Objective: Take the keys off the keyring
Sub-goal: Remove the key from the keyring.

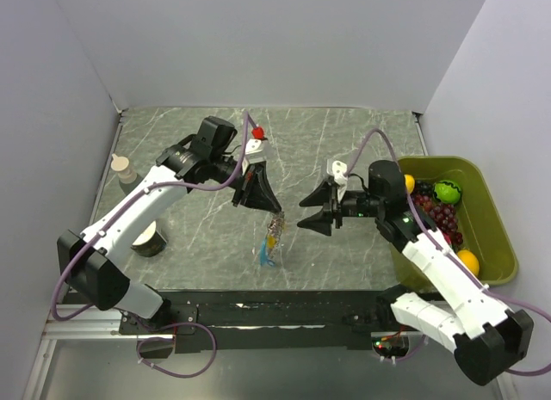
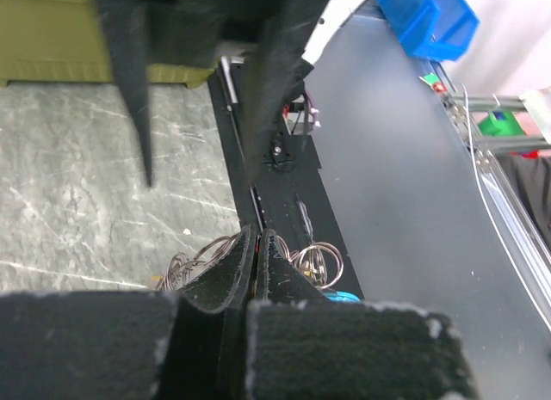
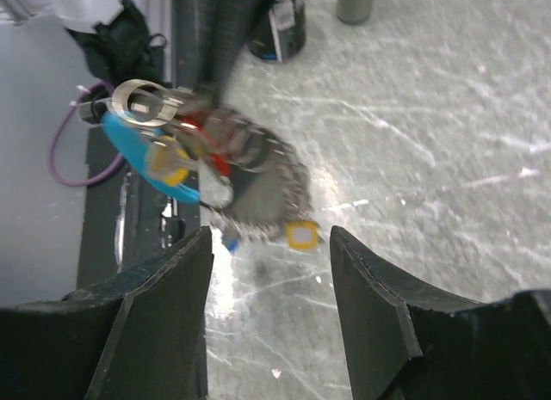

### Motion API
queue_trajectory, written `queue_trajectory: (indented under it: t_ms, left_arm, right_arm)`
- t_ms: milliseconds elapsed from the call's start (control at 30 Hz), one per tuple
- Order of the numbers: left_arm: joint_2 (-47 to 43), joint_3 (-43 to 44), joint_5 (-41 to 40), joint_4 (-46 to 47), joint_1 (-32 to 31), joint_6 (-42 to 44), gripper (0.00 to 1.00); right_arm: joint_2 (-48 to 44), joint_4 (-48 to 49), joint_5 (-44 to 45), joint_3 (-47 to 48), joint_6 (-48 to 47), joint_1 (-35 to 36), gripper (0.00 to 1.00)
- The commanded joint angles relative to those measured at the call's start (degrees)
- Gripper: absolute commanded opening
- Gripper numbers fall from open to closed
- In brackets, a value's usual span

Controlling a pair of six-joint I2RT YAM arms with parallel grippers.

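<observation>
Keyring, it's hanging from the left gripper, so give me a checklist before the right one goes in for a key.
1. Left gripper shut on the keyring: ok.
2. Keyring hangs below the left gripper, off the table: ok. Whether the lowest key clears the table: cannot tell.
3. Right gripper open: ok.
4. Right gripper faces the keyring, nothing between them: ok.
5. One key singled out from the keys: cannot tell, the bunch is blurred in the right wrist view.
</observation>
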Motion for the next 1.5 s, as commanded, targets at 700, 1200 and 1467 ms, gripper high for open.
queue_trajectory:
  t_ms: [700, 1200, 1467]
  left_arm:
    - [-2.0, -4.4, -6.0, 19.6, -0.28, -19.53, 0.01]
    - [-1.83, -4.58, -8.54, 21.54, -0.1, -21.38, 0.01]
    - [-2.44, -6.07, -8.98, 24.43, 0.69, -24.54, 0.01]
  right_arm:
    - [0.21, -4.2, -0.83, 7.17, -4.76, 7.29, 0.52]
    - [2.06, -1.29, -4.17, 6.2, -0.27, 7.37, 0.47]
    - [3.02, 0.11, -3.56, 5.5, 0.79, 7.37, 0.44]
